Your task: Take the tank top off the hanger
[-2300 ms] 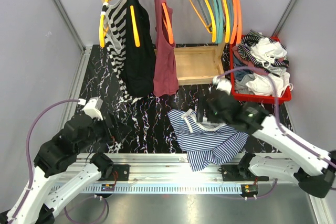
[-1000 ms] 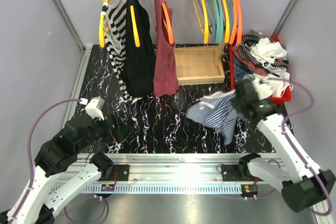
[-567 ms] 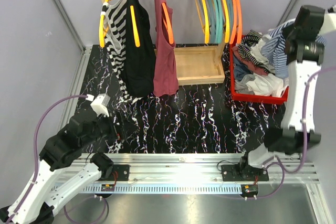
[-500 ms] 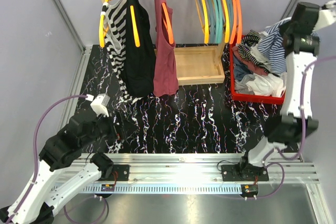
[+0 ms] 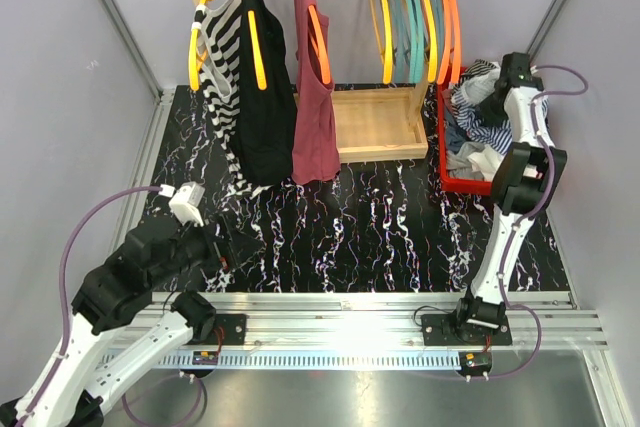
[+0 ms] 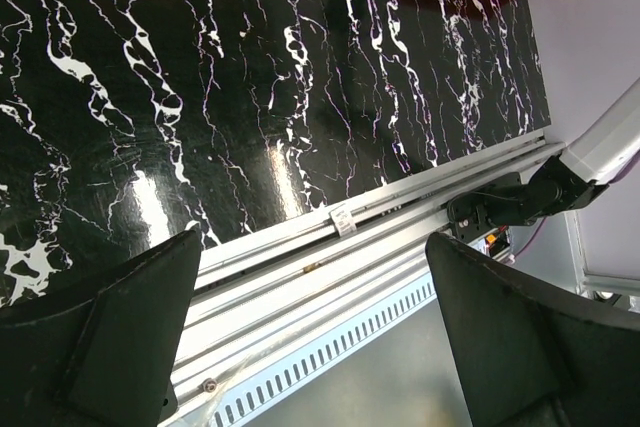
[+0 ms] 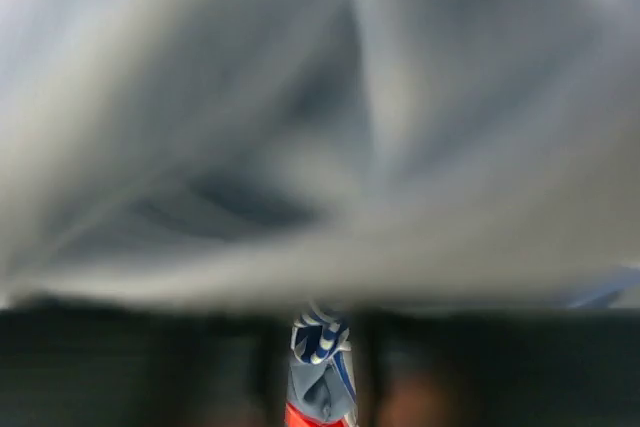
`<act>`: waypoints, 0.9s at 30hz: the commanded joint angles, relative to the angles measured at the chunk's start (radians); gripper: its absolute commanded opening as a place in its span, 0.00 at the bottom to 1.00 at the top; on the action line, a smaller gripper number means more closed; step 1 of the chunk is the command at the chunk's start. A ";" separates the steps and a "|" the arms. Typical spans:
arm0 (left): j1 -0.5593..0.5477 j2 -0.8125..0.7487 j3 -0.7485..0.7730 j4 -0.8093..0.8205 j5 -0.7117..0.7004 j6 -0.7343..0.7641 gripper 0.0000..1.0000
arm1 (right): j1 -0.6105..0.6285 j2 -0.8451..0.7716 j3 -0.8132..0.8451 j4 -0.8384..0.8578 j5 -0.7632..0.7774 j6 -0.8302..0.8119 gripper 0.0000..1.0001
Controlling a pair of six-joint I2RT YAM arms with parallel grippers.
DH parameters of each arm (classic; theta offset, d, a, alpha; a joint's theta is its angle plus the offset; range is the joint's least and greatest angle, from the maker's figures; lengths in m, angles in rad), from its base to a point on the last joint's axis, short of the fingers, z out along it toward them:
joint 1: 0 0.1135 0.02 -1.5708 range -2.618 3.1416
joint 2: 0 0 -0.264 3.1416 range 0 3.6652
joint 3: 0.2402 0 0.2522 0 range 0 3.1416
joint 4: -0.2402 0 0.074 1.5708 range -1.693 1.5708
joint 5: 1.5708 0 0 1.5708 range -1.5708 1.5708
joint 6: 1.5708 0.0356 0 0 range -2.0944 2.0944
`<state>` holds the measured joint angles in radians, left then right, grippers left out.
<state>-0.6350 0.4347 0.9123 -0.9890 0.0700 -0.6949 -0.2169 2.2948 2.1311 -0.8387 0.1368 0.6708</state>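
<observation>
left claw (image 6: 310, 247): nearest me, well above the counter's front edge. Both fingers are spread wide apart with nothing between them.
counter (image 5: 380, 227): black marbled top. A silver rail (image 5: 340, 309) runs along its near side, in the left wrist view too.
right arm (image 5: 520, 187): stretched far out to the back right corner, reaching over the red bin.
right claw (image 5: 498, 89): down among the clothes in the bin. From above the tips are buried and my wrist view is nearly all blur, but the fingers are only slightly apart.
blue-striped tank top (image 7: 318, 342): off any hanger. A bunched bit shows right at the right claw in the wrist view. I can't separate the rest from the pile.
red bin (image 5: 462, 181): back right of the counter, just beside the rack's base. It holds a heaped pile of clothes (image 5: 478, 152) in whites, blues and stripes, rising above the rim.
wooden rack (image 5: 375, 122): its base is a shallow tray shape, between the hung tops and the bin.
hung tops, far left: black-and-white striped top (image 5: 222, 77) on a yellow hanger (image 5: 198, 22), with a black top (image 5: 268, 107) touching it. A maroon top (image 5: 315, 122) hangs on an orange hanger (image 5: 320, 42).
bare hangers (image 5: 420, 7): a bunch of yellow, teal and orange at far right, above the bin's left side.
</observation>
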 commanded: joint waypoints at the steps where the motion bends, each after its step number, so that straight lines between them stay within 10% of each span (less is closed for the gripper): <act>1: 0.000 -0.002 0.000 0.066 0.037 -0.002 0.99 | -0.002 0.002 0.085 -0.074 -0.062 -0.046 0.36; 7: 0.000 0.016 0.030 0.070 0.076 0.037 0.99 | -0.013 -0.262 0.246 -0.121 -0.036 -0.046 0.99; 17: 0.000 -0.014 0.036 0.090 0.220 0.052 0.99 | -0.039 -0.877 -0.165 -0.263 0.034 -0.094 1.00; 24: 0.000 -0.025 0.030 0.124 0.270 0.052 0.99 | 0.000 -1.193 -0.350 -0.007 -0.890 -0.250 0.94; 27: 0.000 -0.013 0.034 0.136 0.292 0.058 0.99 | 0.108 -1.154 -0.272 -0.144 -0.973 -0.351 0.90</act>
<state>-0.6350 0.4149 0.9272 -0.9211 0.2970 -0.6548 -0.1776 1.0397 1.8408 -0.9268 -0.5220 0.4515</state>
